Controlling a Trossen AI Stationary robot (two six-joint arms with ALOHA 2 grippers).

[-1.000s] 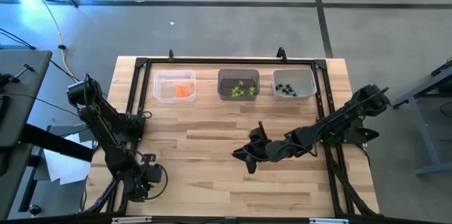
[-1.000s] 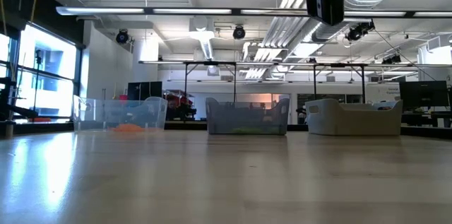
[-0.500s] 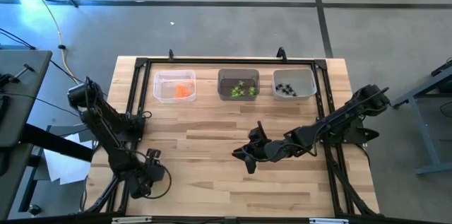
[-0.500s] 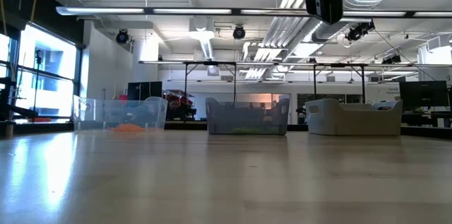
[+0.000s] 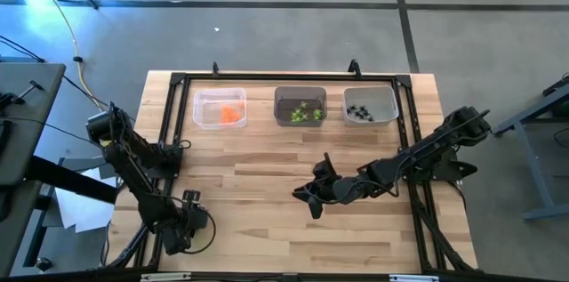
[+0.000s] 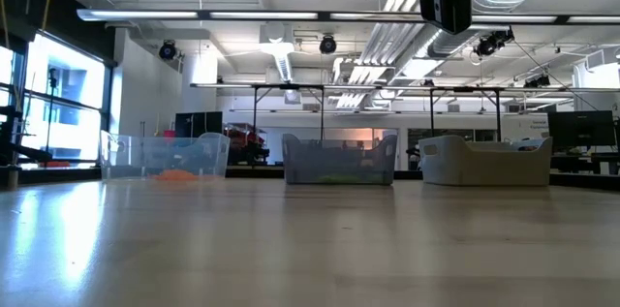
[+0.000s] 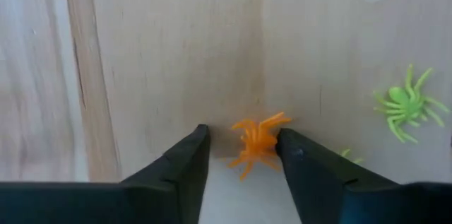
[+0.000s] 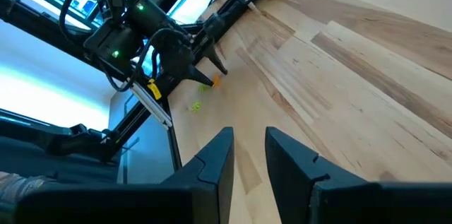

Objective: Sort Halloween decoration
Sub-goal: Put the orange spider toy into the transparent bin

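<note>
Left gripper (image 7: 241, 155), at the bench's (image 5: 267, 229) front-left corner, stands with fingers apart astride an orange spider trinket (image 7: 257, 141), which lies on the wood against one finger (image 7: 300, 164); whether it is pinched cannot be told. A lime-green spider trinket (image 7: 406, 104) lies near. Right gripper (image 5: 311, 200) hangs mid-bench, fingers narrowly parted, empty. Along the rear edge, three bins (image 5: 298, 106) hold orange pieces (image 5: 231, 115), green pieces (image 5: 304, 113) and black pieces (image 5: 357, 111).

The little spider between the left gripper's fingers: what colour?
Orange spider, clearest in the left wrist view.
</note>
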